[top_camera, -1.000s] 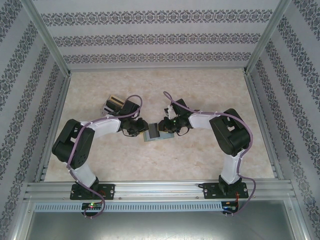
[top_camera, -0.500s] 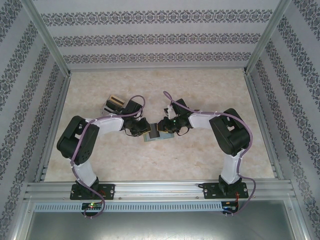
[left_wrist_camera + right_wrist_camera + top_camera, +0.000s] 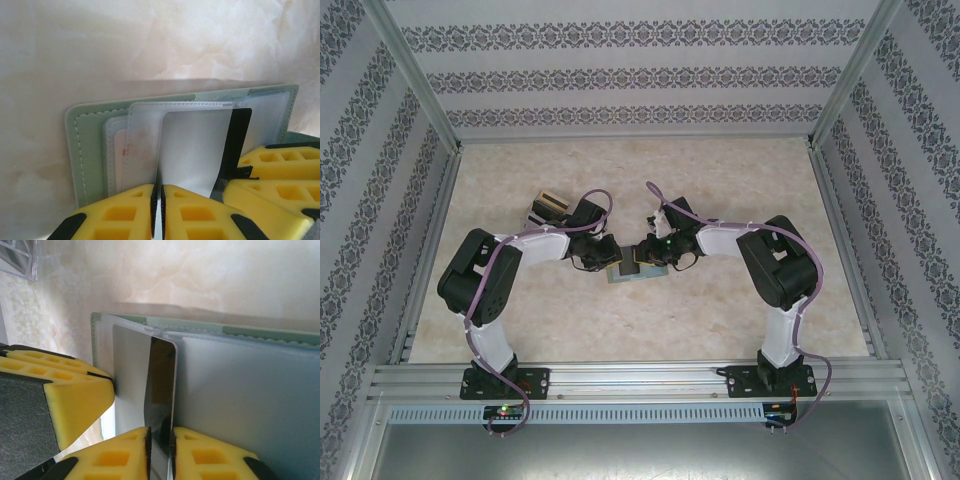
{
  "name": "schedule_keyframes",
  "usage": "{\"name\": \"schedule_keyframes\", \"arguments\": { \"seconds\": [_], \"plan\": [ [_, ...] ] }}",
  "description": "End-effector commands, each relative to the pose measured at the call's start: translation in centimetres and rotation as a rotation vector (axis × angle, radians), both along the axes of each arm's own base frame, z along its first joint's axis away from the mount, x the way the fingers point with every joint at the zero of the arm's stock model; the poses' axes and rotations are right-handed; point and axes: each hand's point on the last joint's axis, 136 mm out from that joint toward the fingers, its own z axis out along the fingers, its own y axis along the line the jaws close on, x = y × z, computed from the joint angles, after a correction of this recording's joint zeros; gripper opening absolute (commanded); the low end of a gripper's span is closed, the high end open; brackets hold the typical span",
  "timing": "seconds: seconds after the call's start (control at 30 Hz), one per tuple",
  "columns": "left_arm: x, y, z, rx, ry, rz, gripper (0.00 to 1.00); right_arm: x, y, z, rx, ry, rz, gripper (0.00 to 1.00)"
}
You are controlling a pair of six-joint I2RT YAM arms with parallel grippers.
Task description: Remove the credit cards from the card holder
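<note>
One box (image 3: 548,208) sits near left claw (image 3: 610,256) gripping card (image 3: 192,150)

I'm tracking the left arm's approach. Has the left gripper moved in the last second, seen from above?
Yes. The left gripper has edged right, farther from the small box behind it and closer to the card holder.

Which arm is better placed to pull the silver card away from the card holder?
Right, probably. The right gripper has its jaws around an edge of the silver card. The left gripper, nearly shut, sits at the card holder and could steady it.
</note>
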Motion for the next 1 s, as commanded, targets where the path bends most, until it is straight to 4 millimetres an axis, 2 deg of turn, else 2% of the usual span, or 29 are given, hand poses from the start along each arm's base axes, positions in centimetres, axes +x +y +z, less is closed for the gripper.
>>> {"name": "schedule_keyframes", "arguments": {
  "seconds": [0.0, 0.13, 0.23, 0.5, 0.67, 0.8, 0.97],
  "plan": [
    [-1.5, 1.3, -2.1, 0.084, 0.053, -0.004, 0.15, 0.2, 0.1, -0.1, 0.009, 0.003, 0.001, 0.15],
    [-1.4, 1.6, -1.8, 0.099, 0.044, 0.000, 0.15, 0.3, -0.9, 0.2, -0.013, -0.018, -0.026, 0.04],
    [-1.3, 1.7, -1.5, 0.100, 0.030, -0.003, 0.16, 0.3, -2.1, 0.5, -0.029, -0.032, -0.056, 0.00],
    [-0.8, 1.3, 0.4, 0.050, -0.052, 0.008, 0.21, 0.2, -4.1, 2.2, -0.029, -0.109, -0.091, 0.00],
    [0.1, 0.3, 3.4, -0.034, -0.161, -0.004, 0.24, 0.5, -4.3, 5.1, 0.031, -0.215, -0.096, 0.00],
    [0.2, 0.2, 5.4, -0.055, -0.225, -0.019, 0.28, 0.4, -3.4, 7.9, 0.131, -0.274, -0.079, 0.00],
    [0.1, -0.6, 9.1, -0.182, -0.319, 0.001, 0.50, 0.1, -2.5, 10.8, 0.250, -0.292, -0.059, 0.00]
  ]
}}
